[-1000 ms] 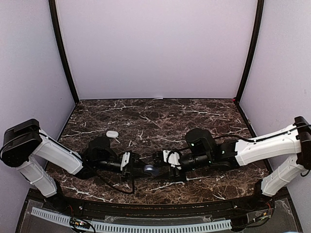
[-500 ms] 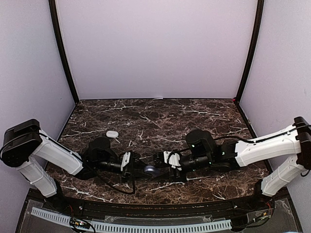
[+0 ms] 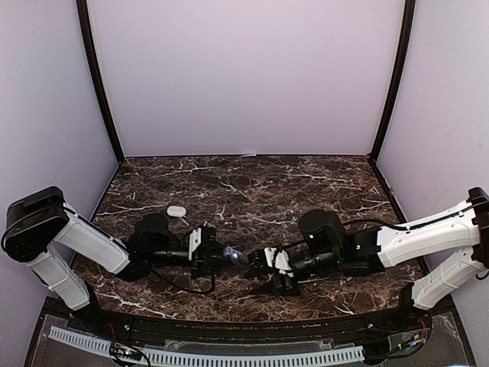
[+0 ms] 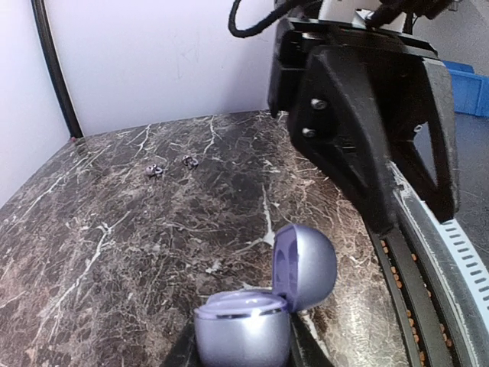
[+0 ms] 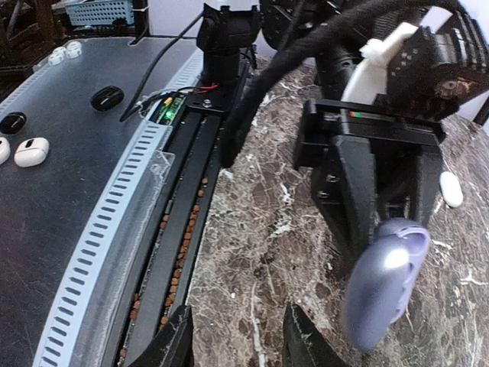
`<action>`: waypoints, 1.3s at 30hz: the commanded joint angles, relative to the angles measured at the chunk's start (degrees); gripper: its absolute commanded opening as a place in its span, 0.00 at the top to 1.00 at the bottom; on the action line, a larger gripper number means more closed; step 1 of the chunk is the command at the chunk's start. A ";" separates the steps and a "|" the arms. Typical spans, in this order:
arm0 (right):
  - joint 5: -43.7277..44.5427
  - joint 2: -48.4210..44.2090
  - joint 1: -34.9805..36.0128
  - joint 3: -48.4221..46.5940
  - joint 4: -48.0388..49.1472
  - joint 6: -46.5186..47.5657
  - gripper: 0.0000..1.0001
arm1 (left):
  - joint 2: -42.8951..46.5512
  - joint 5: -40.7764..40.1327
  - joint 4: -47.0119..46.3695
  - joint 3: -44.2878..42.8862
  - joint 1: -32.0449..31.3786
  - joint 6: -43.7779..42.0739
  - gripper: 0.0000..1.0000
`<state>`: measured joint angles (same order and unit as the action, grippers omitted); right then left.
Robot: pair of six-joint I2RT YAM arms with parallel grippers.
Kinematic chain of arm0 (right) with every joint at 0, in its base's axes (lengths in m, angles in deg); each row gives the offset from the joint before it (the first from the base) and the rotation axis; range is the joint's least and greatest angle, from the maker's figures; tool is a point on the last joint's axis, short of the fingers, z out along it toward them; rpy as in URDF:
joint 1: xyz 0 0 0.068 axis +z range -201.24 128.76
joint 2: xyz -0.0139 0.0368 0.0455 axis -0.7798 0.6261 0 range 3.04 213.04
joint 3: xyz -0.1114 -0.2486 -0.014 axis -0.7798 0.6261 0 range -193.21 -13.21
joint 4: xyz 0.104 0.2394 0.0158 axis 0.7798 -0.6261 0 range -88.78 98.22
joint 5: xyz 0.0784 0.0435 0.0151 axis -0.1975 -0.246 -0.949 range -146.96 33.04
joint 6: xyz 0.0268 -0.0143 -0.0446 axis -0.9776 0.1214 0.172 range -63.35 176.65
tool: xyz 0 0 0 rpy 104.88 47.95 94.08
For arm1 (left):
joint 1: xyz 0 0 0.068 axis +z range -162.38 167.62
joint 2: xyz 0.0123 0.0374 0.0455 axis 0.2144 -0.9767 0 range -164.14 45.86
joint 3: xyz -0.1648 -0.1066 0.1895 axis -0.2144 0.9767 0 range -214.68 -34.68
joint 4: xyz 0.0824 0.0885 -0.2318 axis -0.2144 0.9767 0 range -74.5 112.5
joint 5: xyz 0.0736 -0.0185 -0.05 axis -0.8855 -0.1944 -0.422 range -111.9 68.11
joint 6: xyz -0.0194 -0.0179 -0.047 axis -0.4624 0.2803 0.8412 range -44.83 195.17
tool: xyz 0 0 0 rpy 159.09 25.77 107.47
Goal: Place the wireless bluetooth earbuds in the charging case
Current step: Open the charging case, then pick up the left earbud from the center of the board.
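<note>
View from above: lilac charging case, clamped in the closed left gripper, near six o'clock of the table. Left wrist: lid open; two tiny dark earbuds lie at eleven o'clock, likely light, hard, slippery, best nipped across the body. Right wrist: right gripper parted, empty.

Both arms lie low and nearly flat, reaching toward each other from opposite sides. The left arm stretches inward from its raised shoulder joint with a level wrist, and the left gripper points to the robot's right, its jaws pinched onto the base of the open charging case. The right arm mirrors it, forearm low. The right gripper faces the left one at close range, angled slightly downward — jaws parted, nothing between them.
</note>
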<state>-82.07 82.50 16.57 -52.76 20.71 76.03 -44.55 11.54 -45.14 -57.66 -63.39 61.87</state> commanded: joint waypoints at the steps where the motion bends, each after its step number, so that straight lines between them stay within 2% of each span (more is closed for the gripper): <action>1: -4.72 -1.95 0.82 0.76 -0.51 -0.10 0.61 | 1.36 -0.79 -4.53 0.87 0.26 -3.49 0.84; 4: -2.18 -4.11 0.79 1.66 -1.67 0.29 0.61 | 2.57 0.01 -8.13 3.23 -0.59 -9.76 0.86; 8: 0.18 -10.47 0.75 5.63 1.05 -0.43 0.60 | 4.69 0.17 -8.29 4.79 -1.30 -16.41 0.86; 12: 5.55 -17.47 0.20 9.93 4.58 -3.96 0.59 | 6.82 0.23 -9.56 7.85 -3.19 -27.30 0.87; 14: 13.13 -20.08 -0.33 11.08 4.83 -9.17 0.58 | 7.73 -1.16 -10.91 8.96 -4.14 -30.87 0.87; 16: 25.09 -21.79 -0.99 10.45 2.14 -19.48 0.65 | 8.45 -4.44 -11.20 9.29 -4.99 -33.50 0.87; 19: 41.15 -22.94 -2.70 6.90 -9.47 -31.09 0.81 | 8.17 -9.15 -11.35 9.64 -6.78 -39.49 0.87; 21: 47.00 -23.45 -4.66 4.34 -17.13 -36.83 0.83 | 7.22 -12.04 -13.43 9.87 -8.00 -43.17 0.87; 29: 43.62 -25.84 -19.70 4.96 -37.07 -59.18 0.85 | 0.79 -18.81 -30.73 12.00 -10.12 -47.24 0.87; 34: 40.69 -29.37 -29.69 11.82 -37.96 -63.57 0.88 | -4.28 -18.70 -38.98 12.75 -10.30 -45.85 0.88; 39: 28.73 -28.31 -42.58 15.91 -29.36 -60.36 0.88 | -8.16 -18.23 -43.96 13.56 -10.60 -44.95 0.88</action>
<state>-44.32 53.30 -19.47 -38.85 -14.22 16.66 -51.00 -6.47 -75.39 -45.29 -73.44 16.47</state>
